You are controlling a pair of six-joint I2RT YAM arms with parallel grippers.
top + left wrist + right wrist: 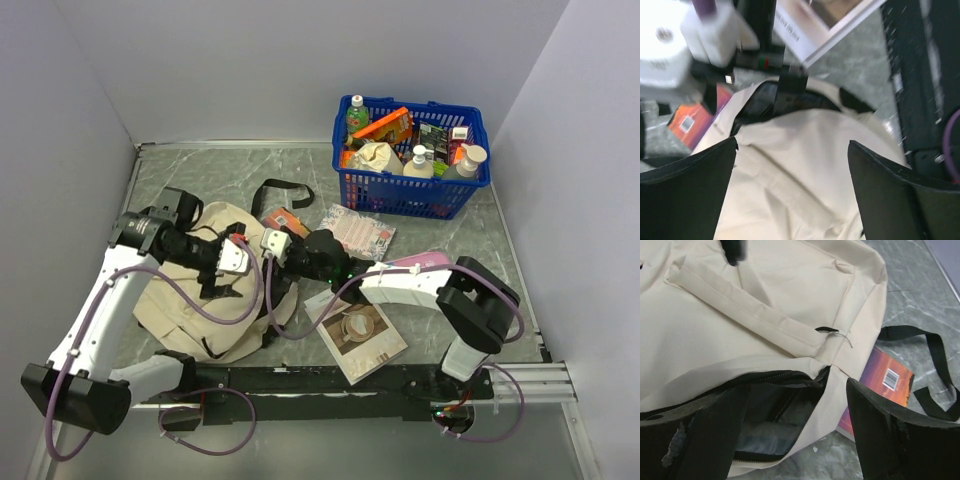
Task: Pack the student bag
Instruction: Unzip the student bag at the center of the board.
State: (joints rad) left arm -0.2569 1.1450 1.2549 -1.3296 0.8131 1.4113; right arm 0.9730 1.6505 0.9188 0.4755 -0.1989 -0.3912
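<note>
On the table's left half the student bag (pixel 170 300) lies flat with its zip mouth open. The orange book (pixel 285 220), the magazine (pixel 365 340) and the goods in the basket (pixel 400 195) sit outside it, so I judge most packing remains. My left pincer (pixel 790 150) and right pincer (pixel 790 390) both hang wide open over the cloth, gripping nothing.

White left arm (pixel 95 310) and right arm (pixel 410 283), black joints (pixel 150 232), looping purple cables (pixel 200 310), blunt black end effector fingers (pixel 890 195).

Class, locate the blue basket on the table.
In the top view, the blue basket sits at the far right of the table, just beyond the pink pouch.
</note>
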